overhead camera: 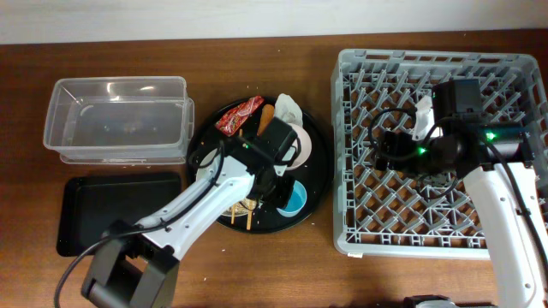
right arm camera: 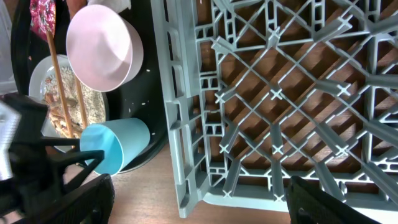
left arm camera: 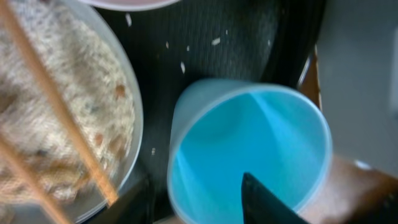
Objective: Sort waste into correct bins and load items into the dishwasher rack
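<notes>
Blue plastic at the heart of the scene: found the small blue cup on the round black tray, near its right edge and close to the dishwasher rack. Saw the left tool down over it, one dark finger inside the mouth and the other outside the wall, with a gap showing on the inner side. Read that as spread and straddling the rim, not yet pinched. Could not settle the cup's pose from the blurred close view: upright or leaning.

Noted just beside the cup a pale dish of rice with two wooden chopsticks across it, and a pale pink bowl next to that. Spotted the red wrapper, crumpled napkin and orange piece at the tray's far side, none yet in the clear tub or the shallow black tray at the left of the worktop.

Found the right tool spread wide, holding nothing, above the rack's half nearest the cup.

Judged the step in hand as loading, beginning with the cup. Next, probably: closing gently on the thin wall, lifting clear of dish and chopsticks, carrying over the rack's wall and setting down among the pegs.
</notes>
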Motion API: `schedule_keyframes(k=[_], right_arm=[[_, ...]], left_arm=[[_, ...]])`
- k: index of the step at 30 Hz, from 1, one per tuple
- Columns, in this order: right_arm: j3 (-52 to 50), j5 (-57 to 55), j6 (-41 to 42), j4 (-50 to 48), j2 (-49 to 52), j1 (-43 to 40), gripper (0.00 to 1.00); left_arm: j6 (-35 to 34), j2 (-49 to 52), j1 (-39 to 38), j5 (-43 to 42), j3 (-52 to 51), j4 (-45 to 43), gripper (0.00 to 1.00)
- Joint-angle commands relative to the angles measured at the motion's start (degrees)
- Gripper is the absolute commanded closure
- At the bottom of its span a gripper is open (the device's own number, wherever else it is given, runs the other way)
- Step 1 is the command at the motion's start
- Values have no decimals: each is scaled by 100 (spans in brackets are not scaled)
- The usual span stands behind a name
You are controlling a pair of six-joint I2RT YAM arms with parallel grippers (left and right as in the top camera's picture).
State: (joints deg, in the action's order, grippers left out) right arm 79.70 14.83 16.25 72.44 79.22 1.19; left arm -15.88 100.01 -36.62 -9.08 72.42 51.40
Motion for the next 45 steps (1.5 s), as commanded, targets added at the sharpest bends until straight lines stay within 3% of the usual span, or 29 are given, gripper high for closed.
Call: schedule_keyframes(k=[1,2,9,10,13,14,18,24,26,27,29,30,31,32,33,36,39,42,45], right_arm=[[0,-31,-33,2,-111,-9,12],[0,-28,-33,11,-111,-9,12],[0,28,-59,269,-111,-9,12],[0,444,-380,210,-111,-9,12],[0,2983,-2214,-144,-111,131,13],[0,3622,-2588,-273,-111,219,13],[0,4922,-2931,-1191,-107,662,16],[0,5189,-2763,-2393,-94,1200,17],[0,5209,-2653,-2428,-92,1198,27],[0,5226,-2583,-2382,-92,1198,39],[0,5222,-2586,-2225,-94,1191,42],[0,5217,-2586,-2197,-98,1191,43],[0,5195,-2586,-2190,-125,1185,48],[0,5189,-2581,-2186,-170,1152,53],[0,5064,-2546,-2162,-240,1080,55],[2,3128,-1475,-1443,-881,101,55],[2,1976,-905,-492,-1300,-1362,54],[0,-511,-155,431,-1156,-2723,53],[0,-914,-46,739,-603,-3314,54]], left_arm=[[-11,37,-7,120,-326,-289,87],[-13,26,-7,42,-190,-254,100],[177,-466,664,-824,1663,1086,100],[485,-525,938,-1493,1731,1073,100],[1945,-485,1915,-5073,1735,1080,100],[2262,-459,2153,-5755,1735,1172,100],[2291,-446,2319,-6717,1735,1281,100],[2286,-446,2199,-7158,1735,1386,100],[2288,-448,2205,-7486,1735,1381,100],[2291,-448,2221,-7444,1735,1377,100],[2288,-448,2221,-7423,1735,1307,100],[2288,-448,2221,-7423,1735,1241,92],[2286,-446,2221,-7412,1735,1154,53],[2286,-448,2221,-7410,1735,1075,1],[2286,-446,2223,-7407,1735,1040,1],[2282,-446,2376,-7189,1735,909,1],[2282,-446,2549,-7187,1735,907,1],[2282,-446,2597,-7187,1735,909,1],[2284,-446,2597,-7149,1735,909,1]])
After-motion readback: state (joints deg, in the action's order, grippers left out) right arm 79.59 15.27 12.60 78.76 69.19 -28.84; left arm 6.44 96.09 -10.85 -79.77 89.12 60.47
